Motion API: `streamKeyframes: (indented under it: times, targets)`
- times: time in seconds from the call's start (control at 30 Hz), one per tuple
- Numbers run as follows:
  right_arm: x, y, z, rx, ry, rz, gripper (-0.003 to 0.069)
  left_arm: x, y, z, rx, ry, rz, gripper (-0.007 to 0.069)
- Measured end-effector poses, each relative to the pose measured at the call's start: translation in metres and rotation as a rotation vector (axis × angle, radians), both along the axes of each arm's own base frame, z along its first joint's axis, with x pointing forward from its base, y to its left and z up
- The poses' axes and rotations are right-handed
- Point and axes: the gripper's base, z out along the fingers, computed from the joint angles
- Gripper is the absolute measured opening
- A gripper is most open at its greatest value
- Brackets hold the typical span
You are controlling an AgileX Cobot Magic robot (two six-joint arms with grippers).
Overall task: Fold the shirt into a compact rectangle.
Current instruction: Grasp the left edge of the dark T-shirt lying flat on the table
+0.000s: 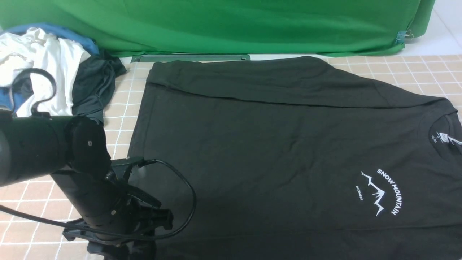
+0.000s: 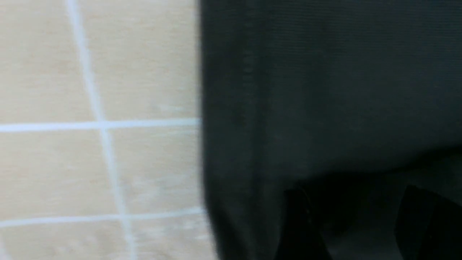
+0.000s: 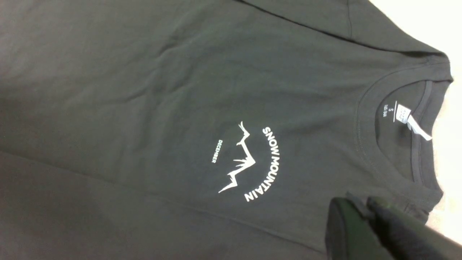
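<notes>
A green cloth backdrop [image 1: 231,25] hangs across the far side in soft folds, with a small clip [image 1: 405,35] on its right edge; a flat grey-green bar [image 1: 189,57] lies at its foot; the tabletop [image 1: 415,72] is beige, crossed by a white grid of tile lines; past the far right corner a pale white surface [image 1: 445,32] shows; the light is even.

Three cameras, one shirt [image 1: 252,144].
Front looks forward across it; left wrist close on its edge; right wrist, higher, shares the print [image 3: 249,162] with front.
</notes>
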Motion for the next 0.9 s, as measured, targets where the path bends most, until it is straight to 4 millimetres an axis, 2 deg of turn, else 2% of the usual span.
streamKeyframes:
  times: [0.13,0.37,0.73,0.9]
  targets:
    - [0.000,0.000,0.000,-0.002,-0.002,0.002,0.0092,0.001,0.004,-0.001,0.050,-0.004,0.020,0.0342]
    - [0.000,0.000,0.000,-0.003,-0.007,0.003,0.0097,-0.001,-0.006,0.000,-0.064,0.018,0.002,0.0342]
    - [0.000,0.000,0.000,-0.003,-0.007,0.003,0.0109,-0.001,-0.004,-0.001,-0.045,0.011,-0.033,0.0342]
    - [0.000,0.000,0.000,-0.003,-0.007,0.004,0.0115,0.000,-0.005,-0.008,-0.036,0.039,-0.033,0.0342]
